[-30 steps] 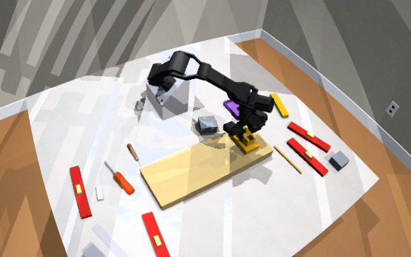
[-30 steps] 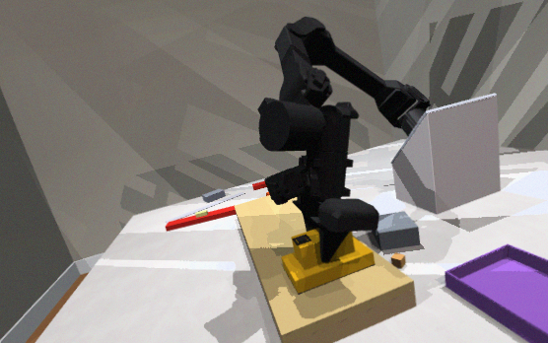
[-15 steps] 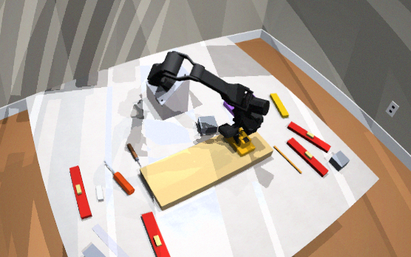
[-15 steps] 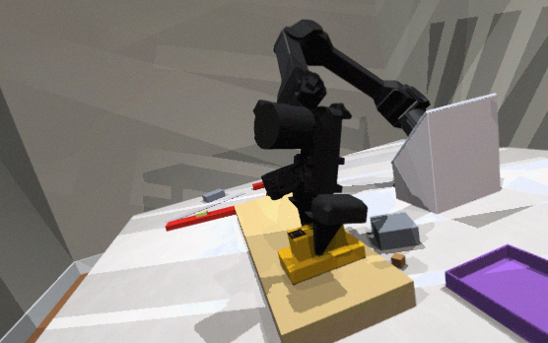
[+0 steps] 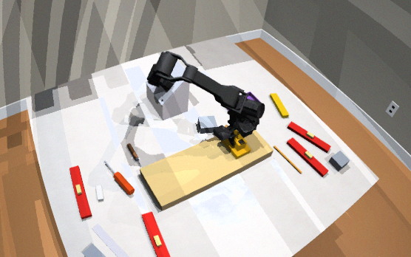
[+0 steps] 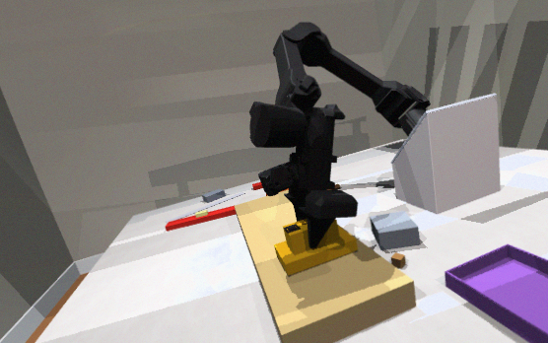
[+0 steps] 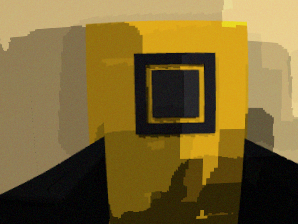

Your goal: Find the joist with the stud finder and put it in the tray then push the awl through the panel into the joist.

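Observation:
The yellow stud finder [image 5: 239,148] [image 6: 315,257] [image 7: 115,75] sits flat on, or barely above, the right part in the top view of the pale wooden floor panel [image 5: 185,177] [image 6: 345,308] [image 7: 30,105]. My gripper [image 5: 236,139] [image 6: 310,236] [image 7: 169,141] is shut on its upright grip. The square window [image 7: 175,94] on its top is dark. The purple tray [image 6: 522,291] lies beside the panel, mostly hidden behind the arm in the top view. The awl [image 5: 132,151], with a brown handle, lies off the panel's far left corner. The joist is not visible.
A grey block [image 5: 208,122] [image 6: 395,232] lies close behind the panel, near the gripper. An orange screwdriver [image 5: 123,182] and red levels [image 5: 80,196] [image 5: 307,156] lie around the panel. A pencil [image 5: 287,159], a yellow bar [image 5: 279,105] and another grey block [image 5: 338,161] are at right.

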`<action>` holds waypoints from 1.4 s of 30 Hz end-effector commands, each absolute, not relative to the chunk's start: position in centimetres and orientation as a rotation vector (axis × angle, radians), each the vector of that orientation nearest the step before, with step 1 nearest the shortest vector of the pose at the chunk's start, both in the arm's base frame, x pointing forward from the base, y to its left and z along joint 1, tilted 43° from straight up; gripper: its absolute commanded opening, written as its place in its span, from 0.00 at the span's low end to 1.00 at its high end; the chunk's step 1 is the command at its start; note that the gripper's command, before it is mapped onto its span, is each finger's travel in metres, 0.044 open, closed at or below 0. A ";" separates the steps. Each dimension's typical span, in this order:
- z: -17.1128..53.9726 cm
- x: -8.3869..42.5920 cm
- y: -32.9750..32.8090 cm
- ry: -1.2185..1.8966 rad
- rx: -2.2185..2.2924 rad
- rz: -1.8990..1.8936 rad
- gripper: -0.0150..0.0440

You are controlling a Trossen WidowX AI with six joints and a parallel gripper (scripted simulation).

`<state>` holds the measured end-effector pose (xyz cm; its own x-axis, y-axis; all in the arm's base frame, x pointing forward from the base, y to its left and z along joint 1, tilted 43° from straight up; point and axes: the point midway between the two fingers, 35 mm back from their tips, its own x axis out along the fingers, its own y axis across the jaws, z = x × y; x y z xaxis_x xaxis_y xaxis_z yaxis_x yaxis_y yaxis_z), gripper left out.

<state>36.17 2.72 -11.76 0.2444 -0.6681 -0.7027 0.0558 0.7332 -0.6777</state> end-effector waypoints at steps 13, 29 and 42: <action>-10.0 36.0 0.7 1.236 -0.598 -0.541 0.25; -8.3 35.9 -1.1 1.236 -0.599 -0.542 0.25; -7.0 35.8 -2.6 1.236 -0.600 -0.543 0.25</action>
<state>35.83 -2.08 -7.39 0.2436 -0.6717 -0.6996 0.0551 0.7298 -0.6815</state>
